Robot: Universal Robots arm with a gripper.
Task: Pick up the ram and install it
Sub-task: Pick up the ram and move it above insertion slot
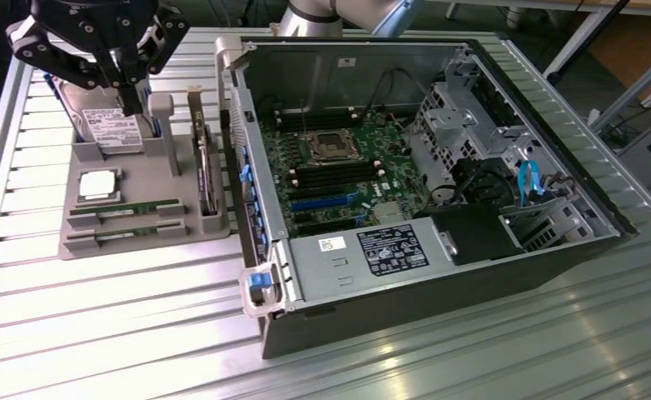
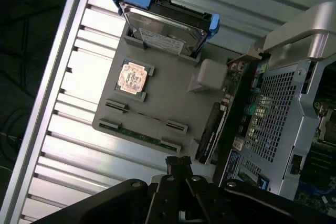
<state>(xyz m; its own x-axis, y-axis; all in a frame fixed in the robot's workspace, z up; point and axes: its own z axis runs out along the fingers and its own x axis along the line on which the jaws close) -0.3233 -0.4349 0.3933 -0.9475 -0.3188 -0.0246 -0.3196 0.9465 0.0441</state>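
Note:
Two ram sticks lie side by side in slots at the near end of a grey holder (image 1: 136, 187): one ram (image 1: 125, 211) and a second ram (image 1: 125, 236) beside it. The wrist view shows them too, as a thin ram (image 2: 145, 114) and the other ram (image 2: 137, 136). My gripper (image 1: 132, 102) hangs above the holder's near end, in front of the hard drive, close to both sticks. Its fingertips (image 2: 178, 162) are pressed together and shut on nothing.
The holder also carries a hard drive with blue rails (image 2: 165, 24), a square CPU (image 2: 132, 77) and an upright card (image 1: 205, 162). An open computer case (image 1: 592, 217) with its motherboard (image 1: 342, 167) lies at the exterior view's right. Everything rests on a slatted metal table (image 1: 102, 300).

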